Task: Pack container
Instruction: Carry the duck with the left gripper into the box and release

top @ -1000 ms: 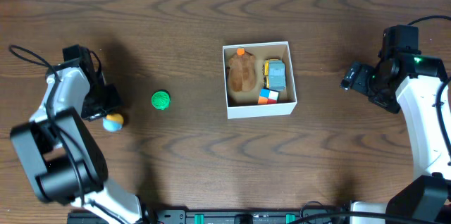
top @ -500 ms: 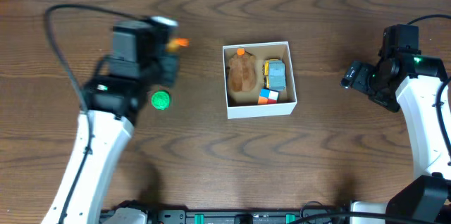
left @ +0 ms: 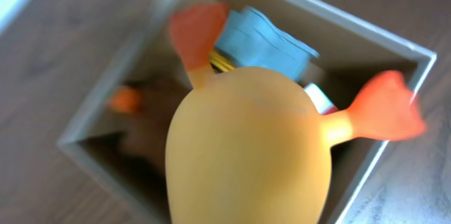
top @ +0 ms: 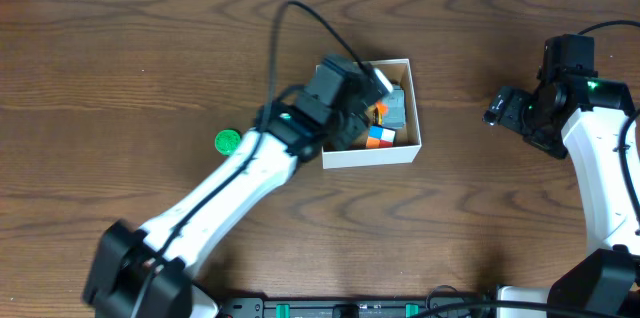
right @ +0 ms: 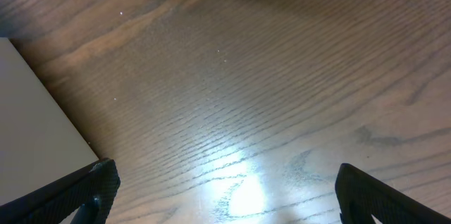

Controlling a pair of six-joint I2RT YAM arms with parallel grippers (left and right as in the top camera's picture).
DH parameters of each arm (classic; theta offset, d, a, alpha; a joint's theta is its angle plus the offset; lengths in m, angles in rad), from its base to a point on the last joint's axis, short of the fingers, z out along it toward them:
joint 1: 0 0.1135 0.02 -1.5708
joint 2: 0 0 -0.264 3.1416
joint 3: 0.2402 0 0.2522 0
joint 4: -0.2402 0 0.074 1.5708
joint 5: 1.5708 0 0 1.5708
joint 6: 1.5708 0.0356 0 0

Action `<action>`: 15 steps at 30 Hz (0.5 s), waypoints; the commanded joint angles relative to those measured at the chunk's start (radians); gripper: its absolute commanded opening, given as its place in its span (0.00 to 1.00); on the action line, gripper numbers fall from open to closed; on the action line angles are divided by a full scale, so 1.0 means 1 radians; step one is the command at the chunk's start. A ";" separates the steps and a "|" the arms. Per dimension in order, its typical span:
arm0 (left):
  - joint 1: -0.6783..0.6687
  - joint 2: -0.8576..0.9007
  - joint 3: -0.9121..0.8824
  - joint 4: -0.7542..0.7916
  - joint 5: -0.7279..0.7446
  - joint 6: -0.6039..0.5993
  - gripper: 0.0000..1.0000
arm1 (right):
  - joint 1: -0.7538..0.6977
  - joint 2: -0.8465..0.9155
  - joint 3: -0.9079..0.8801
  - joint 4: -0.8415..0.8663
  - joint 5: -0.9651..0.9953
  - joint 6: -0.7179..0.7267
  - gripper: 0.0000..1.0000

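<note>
While the left gripper [top: 362,106] hangs over the container [top: 375,154] in the middle of the table [top: 200,38], it seems clamped on a yellow toy [left: 246,146] with 2 orange feet. To do this well, I think it should come lower first (a blue toy [left: 264,37] lies just under) and release gently. The right gripper [right: 225,192] stands well apart, fingers wide, holding nothing.

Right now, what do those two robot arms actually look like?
Both arms have white tube-like links and black boxy joints. The left arm carries a looping black cable; the right arm shows a small green light. The right wrist view shows black fingertips.
</note>
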 commanded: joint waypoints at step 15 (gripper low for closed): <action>-0.056 0.102 0.011 0.014 -0.001 0.021 0.58 | -0.001 0.001 -0.003 0.001 0.011 -0.016 0.99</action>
